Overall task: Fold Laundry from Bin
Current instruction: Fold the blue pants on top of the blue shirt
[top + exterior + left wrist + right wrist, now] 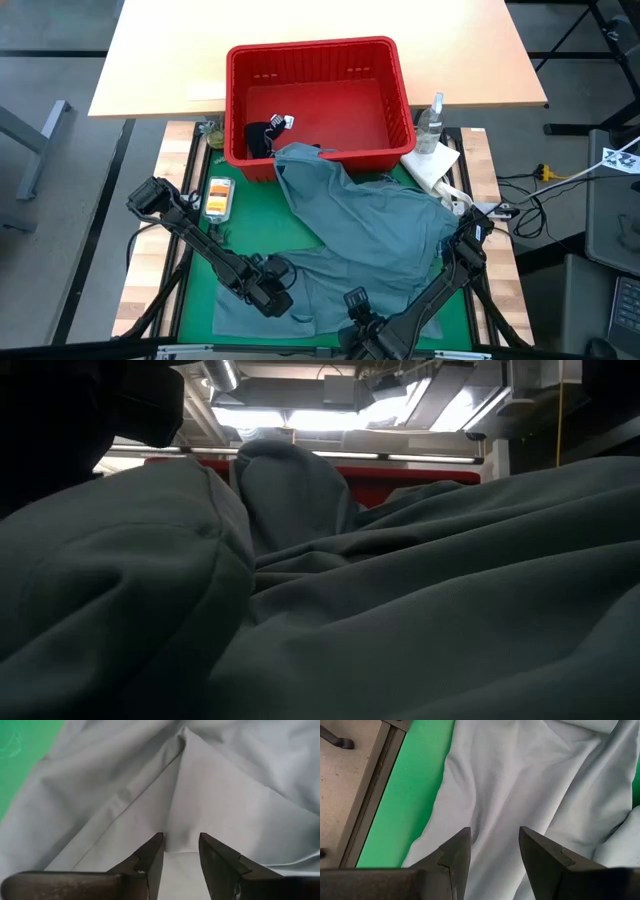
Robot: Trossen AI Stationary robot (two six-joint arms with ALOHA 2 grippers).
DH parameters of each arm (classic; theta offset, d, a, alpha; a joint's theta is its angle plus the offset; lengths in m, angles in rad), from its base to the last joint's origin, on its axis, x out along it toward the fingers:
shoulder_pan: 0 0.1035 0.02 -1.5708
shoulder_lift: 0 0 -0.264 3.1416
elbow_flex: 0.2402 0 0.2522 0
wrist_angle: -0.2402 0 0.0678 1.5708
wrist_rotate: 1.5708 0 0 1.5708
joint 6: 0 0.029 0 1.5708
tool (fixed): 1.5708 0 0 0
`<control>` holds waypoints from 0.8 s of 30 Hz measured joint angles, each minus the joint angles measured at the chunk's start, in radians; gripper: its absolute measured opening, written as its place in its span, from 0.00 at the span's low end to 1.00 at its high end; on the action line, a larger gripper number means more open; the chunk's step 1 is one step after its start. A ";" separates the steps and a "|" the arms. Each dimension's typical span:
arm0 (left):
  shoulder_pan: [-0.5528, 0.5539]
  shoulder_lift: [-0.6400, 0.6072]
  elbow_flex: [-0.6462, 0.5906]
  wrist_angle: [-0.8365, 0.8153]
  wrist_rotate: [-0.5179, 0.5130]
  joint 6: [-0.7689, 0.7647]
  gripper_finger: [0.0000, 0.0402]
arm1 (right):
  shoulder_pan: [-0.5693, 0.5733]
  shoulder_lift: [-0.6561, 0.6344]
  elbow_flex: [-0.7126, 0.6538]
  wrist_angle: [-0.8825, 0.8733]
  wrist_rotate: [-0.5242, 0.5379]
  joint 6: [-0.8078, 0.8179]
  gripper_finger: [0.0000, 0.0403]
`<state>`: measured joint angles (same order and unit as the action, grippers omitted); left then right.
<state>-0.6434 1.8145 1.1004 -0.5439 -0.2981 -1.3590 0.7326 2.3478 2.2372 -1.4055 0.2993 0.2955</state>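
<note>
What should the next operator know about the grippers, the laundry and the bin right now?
Left gripper: low over the grey-blue garment, fingers apart around a raised crease, not clamped.
Right gripper: open over the same garment near its edge by the green mat, holding nothing.
Garment: spread rumpled on the mat, one end draped over the red bin rim.
A dark garment lies in the bin.
Done: grey-blue garment mostly out.
Left: flatten and fold it, then the rest.

Overhead camera looked down at an angle; low camera faced level, pressed against the grey-blue garment (400, 610); both wrist cameras viewed that garment closely.
</note>
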 joint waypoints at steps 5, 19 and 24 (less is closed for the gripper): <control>0.000 0.000 0.000 0.021 -0.003 0.000 0.25 | 0.000 0.000 0.000 0.000 0.000 0.000 0.42; 0.004 0.000 0.000 0.106 -0.047 0.008 0.01 | 0.000 0.000 0.000 0.001 0.000 -0.014 0.42; 0.021 0.000 0.000 0.213 -0.098 0.066 0.00 | 0.000 0.000 0.000 0.001 0.000 -0.015 0.42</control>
<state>-0.6219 1.8145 1.1007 -0.3312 -0.3961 -1.2928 0.7330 2.3478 2.2372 -1.4044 0.2989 0.2806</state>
